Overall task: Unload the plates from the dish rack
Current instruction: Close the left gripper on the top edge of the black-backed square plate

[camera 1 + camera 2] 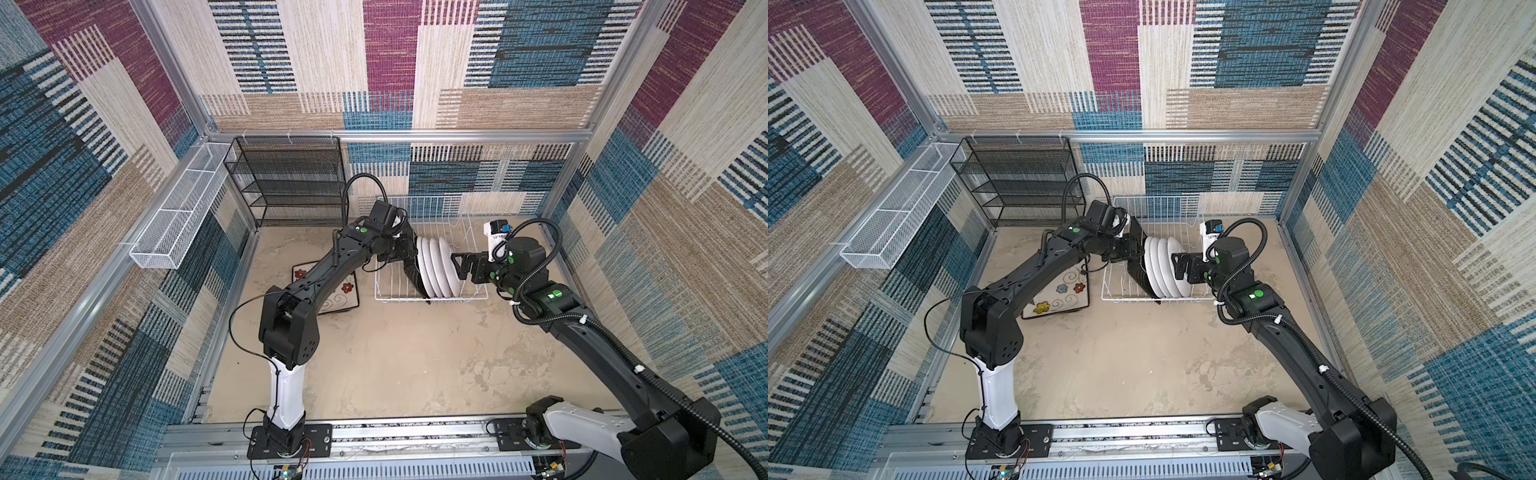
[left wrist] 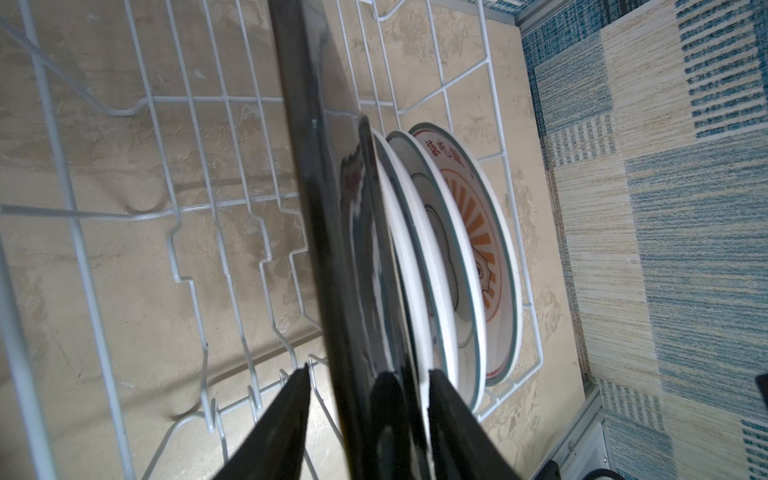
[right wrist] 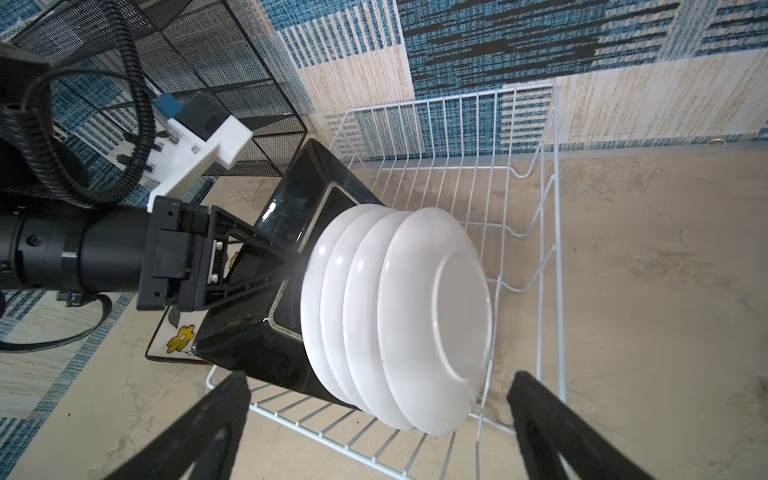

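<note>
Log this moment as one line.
left gripper astride black-backed square plate in white wire dish rack | right gripper open facing four round white plates

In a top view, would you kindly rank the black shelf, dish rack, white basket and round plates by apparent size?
1. black shelf and dish rack: look alike, unranked.
2. white basket.
3. round plates.
</note>
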{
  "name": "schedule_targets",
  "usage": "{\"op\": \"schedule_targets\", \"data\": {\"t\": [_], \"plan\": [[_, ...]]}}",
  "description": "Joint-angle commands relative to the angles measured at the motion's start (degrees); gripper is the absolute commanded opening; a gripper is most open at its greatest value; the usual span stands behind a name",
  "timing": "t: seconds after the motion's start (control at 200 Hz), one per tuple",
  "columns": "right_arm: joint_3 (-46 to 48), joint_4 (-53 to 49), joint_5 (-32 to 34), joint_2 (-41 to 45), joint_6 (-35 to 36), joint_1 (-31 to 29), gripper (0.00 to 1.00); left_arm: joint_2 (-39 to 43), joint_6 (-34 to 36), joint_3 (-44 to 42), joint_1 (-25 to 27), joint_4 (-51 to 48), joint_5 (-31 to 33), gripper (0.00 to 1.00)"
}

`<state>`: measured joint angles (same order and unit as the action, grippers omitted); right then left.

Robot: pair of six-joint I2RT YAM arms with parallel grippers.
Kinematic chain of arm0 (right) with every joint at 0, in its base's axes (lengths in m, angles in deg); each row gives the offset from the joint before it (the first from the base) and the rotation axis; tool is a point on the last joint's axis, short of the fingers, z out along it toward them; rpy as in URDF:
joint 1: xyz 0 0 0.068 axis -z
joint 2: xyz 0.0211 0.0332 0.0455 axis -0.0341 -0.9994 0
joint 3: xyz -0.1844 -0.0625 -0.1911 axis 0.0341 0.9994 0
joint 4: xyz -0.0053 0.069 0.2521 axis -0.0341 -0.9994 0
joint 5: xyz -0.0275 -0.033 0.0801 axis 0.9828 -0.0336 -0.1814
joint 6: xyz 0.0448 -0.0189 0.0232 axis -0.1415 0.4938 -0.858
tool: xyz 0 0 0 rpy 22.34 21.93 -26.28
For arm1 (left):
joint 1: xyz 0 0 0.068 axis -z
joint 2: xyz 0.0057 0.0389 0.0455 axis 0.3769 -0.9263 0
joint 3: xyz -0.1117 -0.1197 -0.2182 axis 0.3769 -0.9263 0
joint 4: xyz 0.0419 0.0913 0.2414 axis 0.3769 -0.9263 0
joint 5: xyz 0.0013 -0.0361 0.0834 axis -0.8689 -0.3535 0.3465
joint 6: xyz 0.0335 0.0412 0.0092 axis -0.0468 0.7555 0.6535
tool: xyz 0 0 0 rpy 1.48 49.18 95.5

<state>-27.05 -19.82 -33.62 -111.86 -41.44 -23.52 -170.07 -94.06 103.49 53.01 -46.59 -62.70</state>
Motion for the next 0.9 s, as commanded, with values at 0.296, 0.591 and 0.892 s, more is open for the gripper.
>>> {"op": "schedule_targets", "data": {"t": [0.296, 0.591, 0.892], "plan": [[1.75, 3.38, 0.20, 1.93, -0.02, 0.38, 0.99, 0.33, -3.36, -0.10, 0.30, 0.65, -0.19, 0.33], [1.79, 3.63, -0.38, 2.11, 0.12, 0.56, 0.99, 0.10, -4.60, -0.96, 0.67, 0.71, -1.54, 0.37], [2.31, 4.26, -0.34, 2.60, 0.08, 0.56, 0.99, -0.03, -5.48, -1.53, 0.85, 0.70, -1.73, 0.36]]}}
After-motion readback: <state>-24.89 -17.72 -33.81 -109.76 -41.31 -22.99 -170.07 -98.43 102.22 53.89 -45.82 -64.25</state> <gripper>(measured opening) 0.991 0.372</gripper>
